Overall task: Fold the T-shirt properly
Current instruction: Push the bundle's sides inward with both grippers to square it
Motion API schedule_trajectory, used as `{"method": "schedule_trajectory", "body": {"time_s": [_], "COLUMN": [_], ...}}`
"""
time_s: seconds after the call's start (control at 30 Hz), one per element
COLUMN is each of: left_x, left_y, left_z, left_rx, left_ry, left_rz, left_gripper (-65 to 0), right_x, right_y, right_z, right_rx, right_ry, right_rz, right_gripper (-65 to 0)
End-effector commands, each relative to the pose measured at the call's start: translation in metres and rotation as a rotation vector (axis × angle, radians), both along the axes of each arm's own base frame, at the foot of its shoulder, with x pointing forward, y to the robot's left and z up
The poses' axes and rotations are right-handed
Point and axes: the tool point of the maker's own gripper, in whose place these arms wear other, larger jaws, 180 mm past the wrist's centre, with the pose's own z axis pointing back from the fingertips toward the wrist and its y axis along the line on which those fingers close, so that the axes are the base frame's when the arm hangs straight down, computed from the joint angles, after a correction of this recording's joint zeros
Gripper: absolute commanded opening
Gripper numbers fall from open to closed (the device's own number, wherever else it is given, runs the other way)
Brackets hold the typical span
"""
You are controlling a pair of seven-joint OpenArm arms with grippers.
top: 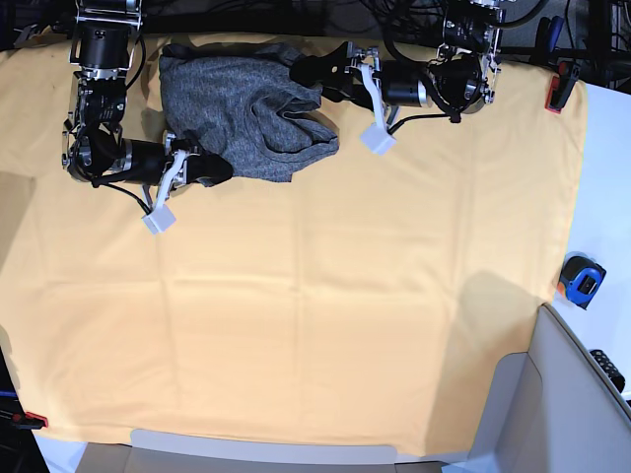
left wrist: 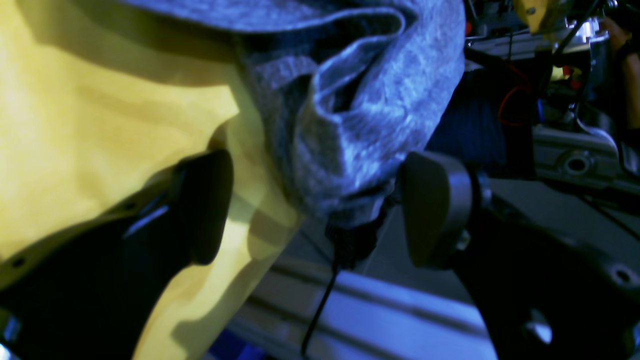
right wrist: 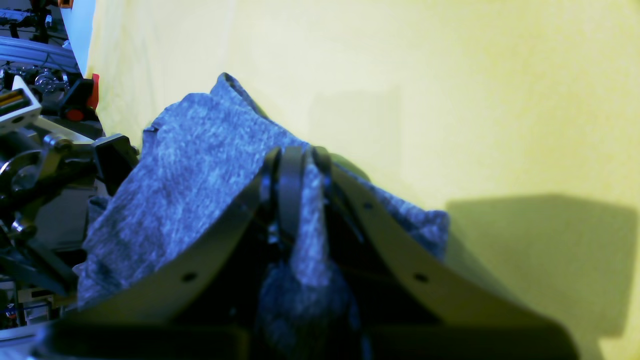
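The T-shirt (top: 246,108), dark heathered grey, lies bunched in a wrinkled heap at the back left of the yellow-orange cloth (top: 345,296). My right gripper (top: 210,168) is at the heap's near left edge. In the right wrist view its fingers (right wrist: 292,170) are shut on a pinch of the T-shirt (right wrist: 200,150). My left gripper (top: 314,77) is at the heap's far right corner. Its jaws (left wrist: 320,210) stand wide open, with a rolled fold of the T-shirt (left wrist: 360,100) hanging loose between the pads (left wrist: 435,210).
The yellow-orange cloth (left wrist: 100,125) covers most of the table. A blue tape measure (top: 580,279) lies off the cloth at the right. A red clamp (top: 560,89) grips the far right corner. A grey panel (top: 552,414) stands at the near right.
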Motion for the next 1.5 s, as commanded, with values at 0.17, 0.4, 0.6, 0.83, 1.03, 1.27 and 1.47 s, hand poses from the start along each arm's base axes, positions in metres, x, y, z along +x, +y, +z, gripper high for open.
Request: {"method": "schedule_trajectory", "body": {"time_s": [0.17,0.4,0.6,0.83,1.03,1.27,1.47], "left_x": [0.0,-0.002,-0.004,0.002,0.003,0.017,0.044], "left_y": [-0.002,-0.013,-0.015,-0.009,-0.003,0.006,0.013], "left_z": [0.004,0.007,0.005,-0.003,-0.012,-0.02,-0.017], "left_rx": [-0.012,-0.023,-0.009,0.055,0.119,0.22,0.293], "left_ry": [-0.006,-0.021,-0.027,-0.045,-0.058,-0.111,-0.185], "left_rz": [-0.008,-0.048,-0.071,-0.071,-0.084,-0.108,-0.115], "left_gripper": [-13.7,-22.3,-35.2,-46.0,-53.5,-65.0,-65.0], "right_x": [-0.002,-0.002,-0.002,-0.002,-0.002,-0.001,0.017], "right_y": [-0.006,-0.006,-0.006,-0.006,-0.007,-0.01,-0.022], "right_z": [-0.004,-0.004,-0.004,-0.004,-0.004,-0.005,0.017], "right_rx": [-0.036,-0.036,-0.036,-0.036,-0.037,-0.068,-0.193], "right_ry": [0.019,0.019,0.018,0.018,0.019,0.032,-0.003], "right_rz": [0.006,0.006,0.005,0.005,0.005,-0.006,-0.093], "right_gripper": [-62.9,-62.9,-63.0,-63.0,-63.0,-63.0,-63.0]}}
